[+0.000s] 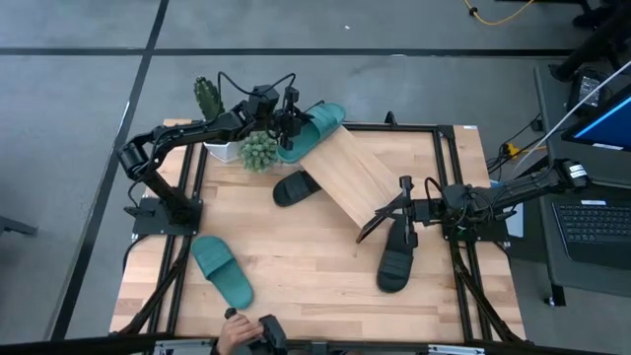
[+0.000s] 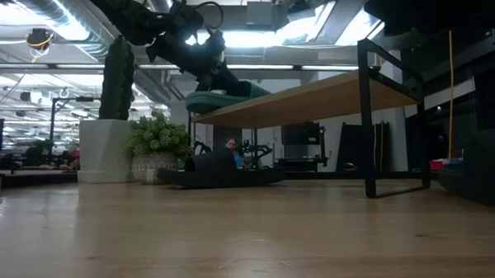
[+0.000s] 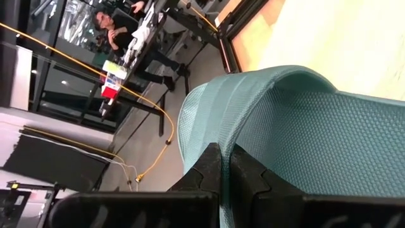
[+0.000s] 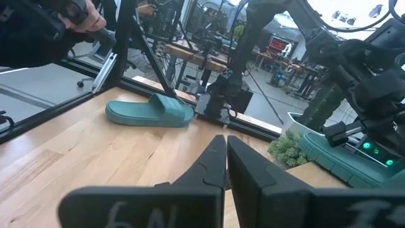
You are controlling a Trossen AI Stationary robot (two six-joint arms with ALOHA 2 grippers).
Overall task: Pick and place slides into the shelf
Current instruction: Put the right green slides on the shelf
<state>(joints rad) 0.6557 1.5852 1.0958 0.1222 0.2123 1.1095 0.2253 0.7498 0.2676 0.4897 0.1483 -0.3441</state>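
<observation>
A teal slide [image 1: 317, 128] lies at the far upper end of the slanted wooden shelf [image 1: 355, 176], and my left gripper [image 1: 293, 126] is shut on it. The low view shows this slide [image 2: 221, 99] on the shelf's [image 2: 312, 99] raised edge. A second teal slide [image 1: 223, 272] lies flat on the table near its front left. One black slide [image 1: 295, 187] lies beside the shelf's left side, and another [image 1: 394, 258] lies near the right. My right gripper [image 1: 394, 212] hovers shut above that one, with nothing between its fingers [image 4: 215, 158]. My left gripper pinches the teal slide's broad strap [image 3: 212, 120] between its two fingers [image 3: 205, 168], at the strap's edge. The fingers come from the table's left, slanting a little downward. The slide lies sole down over the shelf's far end; whether it rests there or hangs just above, I cannot tell.
A tall cactus in a white pot [image 1: 206, 97] and a small green plant [image 1: 258, 150] stand at the far left, close to my left arm. A person's hand [image 1: 237, 330] shows at the near edge. Black frame rails [image 1: 449, 168] border the table.
</observation>
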